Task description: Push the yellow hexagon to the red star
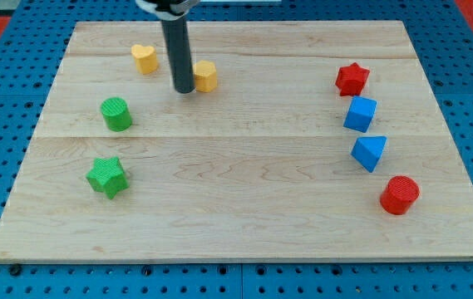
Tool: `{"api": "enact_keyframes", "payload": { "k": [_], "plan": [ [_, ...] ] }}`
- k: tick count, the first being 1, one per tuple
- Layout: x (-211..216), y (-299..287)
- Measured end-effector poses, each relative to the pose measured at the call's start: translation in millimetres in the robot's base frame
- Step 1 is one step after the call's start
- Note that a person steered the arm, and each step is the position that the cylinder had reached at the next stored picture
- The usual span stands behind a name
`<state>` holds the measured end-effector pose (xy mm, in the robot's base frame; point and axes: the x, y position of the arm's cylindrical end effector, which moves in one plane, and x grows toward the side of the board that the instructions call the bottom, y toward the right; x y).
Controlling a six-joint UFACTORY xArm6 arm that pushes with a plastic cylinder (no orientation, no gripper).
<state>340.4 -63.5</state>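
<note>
The yellow hexagon lies on the wooden board near the view's top, left of centre. My tip is just to the hexagon's left, touching or almost touching its side. The red star lies far to the view's right at about the same height, well apart from the hexagon. The rod rises from the tip toward the view's top edge.
A yellow heart-shaped block lies left of the rod. A green cylinder and a green star sit at the left. A blue cube, a blue triangular block and a red cylinder run below the red star.
</note>
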Motion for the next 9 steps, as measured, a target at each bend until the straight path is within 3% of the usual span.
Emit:
{"api": "enact_keyframes", "payload": {
  "k": [1,2,3,5,7,8,9],
  "plan": [
    [-37.1,25.9],
    [-38.3,-36.9],
    [-41.5,-23.8],
    [-88.3,112.6],
    [-23.5,18.2],
    [6.9,83.7],
    [-58.6,93.8]
  ]
}}
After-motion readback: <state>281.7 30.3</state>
